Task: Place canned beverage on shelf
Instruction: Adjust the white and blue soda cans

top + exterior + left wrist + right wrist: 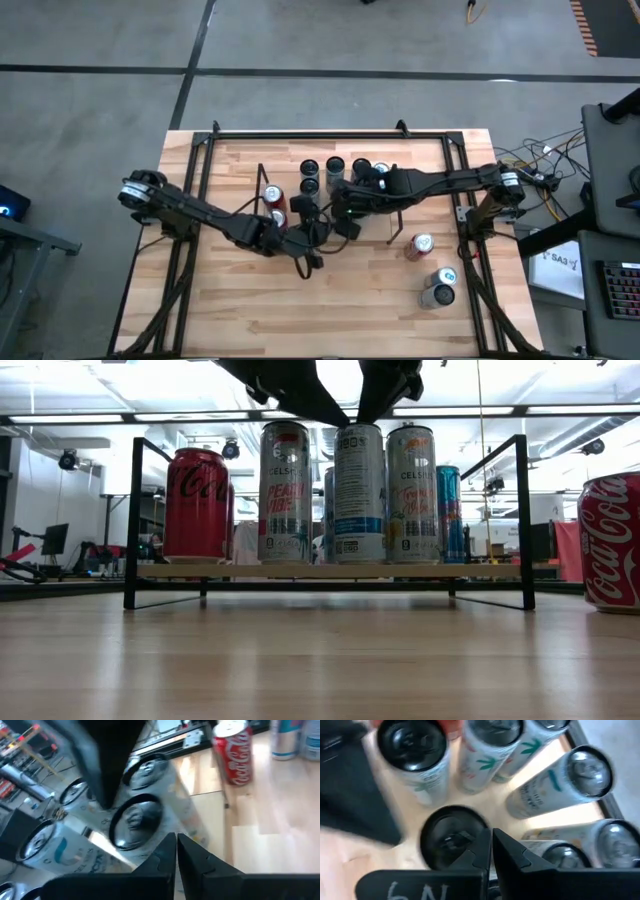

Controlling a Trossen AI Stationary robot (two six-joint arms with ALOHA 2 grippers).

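The shelf (480, 571) stands at the table's far middle and holds several upright cans, among them a red cola can (197, 505) and tall silver cans (285, 490). My left gripper (320, 230) reaches in from the table's left. It is shut, and its tips (176, 840) are right by a black-topped tall can (136, 820). My right gripper (338, 212) comes from the right, slanting down, also shut (490, 837), beside a black-topped can (451, 837). In the low view both dark hands end just over the middle tall can (358, 490). My left gripper's shut fingers (165, 851) stand close by the black-topped can's upper wall, slanting down from the table's left; I cannot tell whether they touch it. My right gripper's shut fingers (506, 851) slant down from above at that can's rim (479, 831); whether they touch it, I cannot tell.
A red cola can (418, 246) and a silver can (437, 290) stand on the table's right part, off the shelf. A black tubular frame (300, 135) runs around the table. Bare wood lies along the near edge (330, 320).
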